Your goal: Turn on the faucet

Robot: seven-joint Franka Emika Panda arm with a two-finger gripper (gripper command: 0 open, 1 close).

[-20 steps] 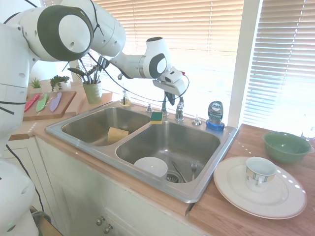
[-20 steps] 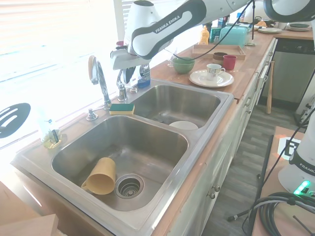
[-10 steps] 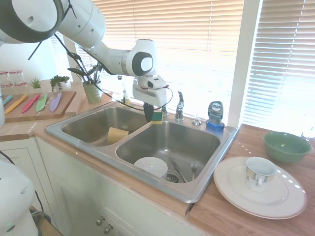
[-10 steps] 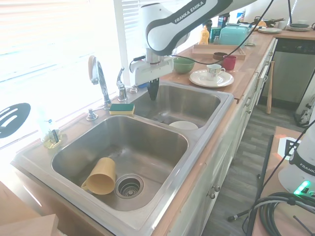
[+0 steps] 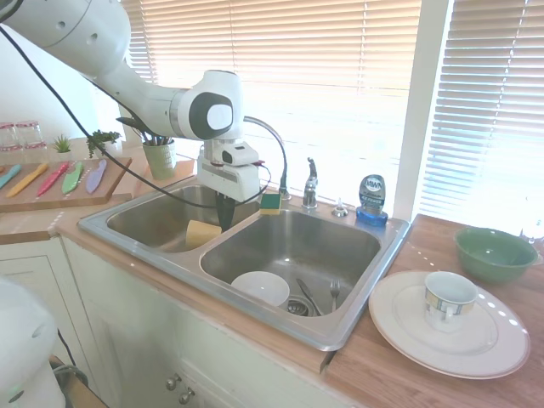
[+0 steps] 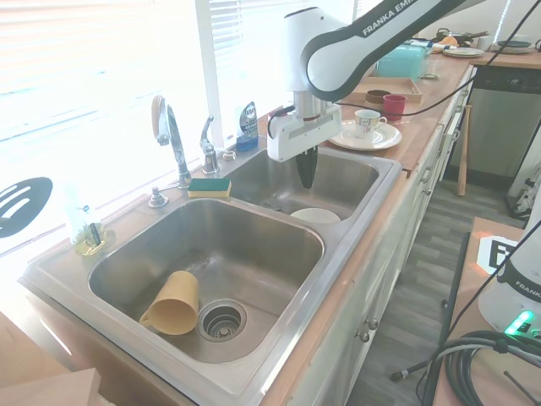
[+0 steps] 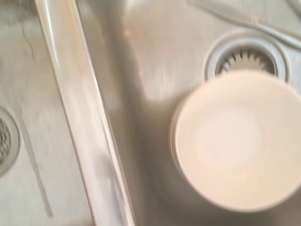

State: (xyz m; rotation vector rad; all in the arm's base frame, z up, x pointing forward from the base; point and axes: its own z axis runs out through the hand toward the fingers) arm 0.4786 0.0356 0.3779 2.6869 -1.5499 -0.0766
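Wrist view blurs the white bowl (image 7: 237, 141) and drain (image 7: 247, 59).

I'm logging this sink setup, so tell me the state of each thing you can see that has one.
faucet: no water visibly running, untouched
lever handle: tilted upward, free of the pincer
pincer: shut, empty, pointing down over the sink divider
yellow cup: lying on its side by the drain
white bowl: upright in the basin
mug: upright on the plate

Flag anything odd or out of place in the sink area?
Yellow plastic cup lies tipped on its side by the drain in one steel basin; white bowl sits upright in the other. No spill or damage visible.
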